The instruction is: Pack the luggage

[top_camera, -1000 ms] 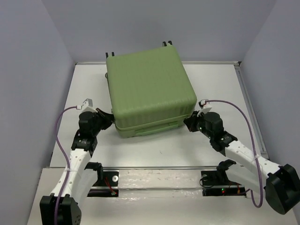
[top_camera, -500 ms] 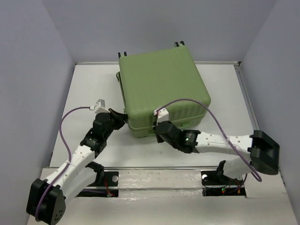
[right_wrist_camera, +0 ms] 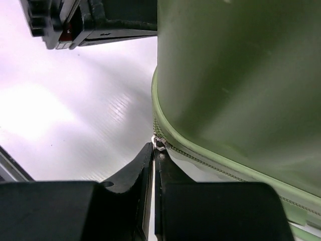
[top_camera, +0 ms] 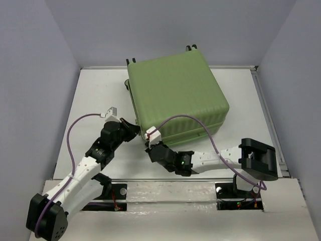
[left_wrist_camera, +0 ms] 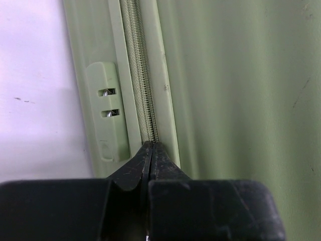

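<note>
The luggage (top_camera: 175, 95), a light-green ribbed hard-shell suitcase, lies flat and closed on the white table, slightly turned. My left gripper (top_camera: 132, 127) is shut at its near-left corner. In the left wrist view its tips (left_wrist_camera: 150, 146) press against the zipper (left_wrist_camera: 140, 75) beside the shell (left_wrist_camera: 225, 100), and no pull shows between them. My right gripper (top_camera: 148, 145) reaches across the front to the same corner. In the right wrist view it (right_wrist_camera: 156, 146) is shut on the small metal zipper pull (right_wrist_camera: 159, 142) below the shell (right_wrist_camera: 241, 75).
Bare table (top_camera: 95, 95) lies left of the suitcase. A raised rim (top_camera: 264, 105) runs along the right side and grey walls enclose the back and sides. A moulded lock with two slots sits beside the zipper. The left gripper's body (right_wrist_camera: 90, 20) shows in the right wrist view.
The right arm has swept from the suitcase's near-right corner along the front to its near-left corner. The suitcase has shifted right and turned a little. The left gripper followed its corner.
</note>
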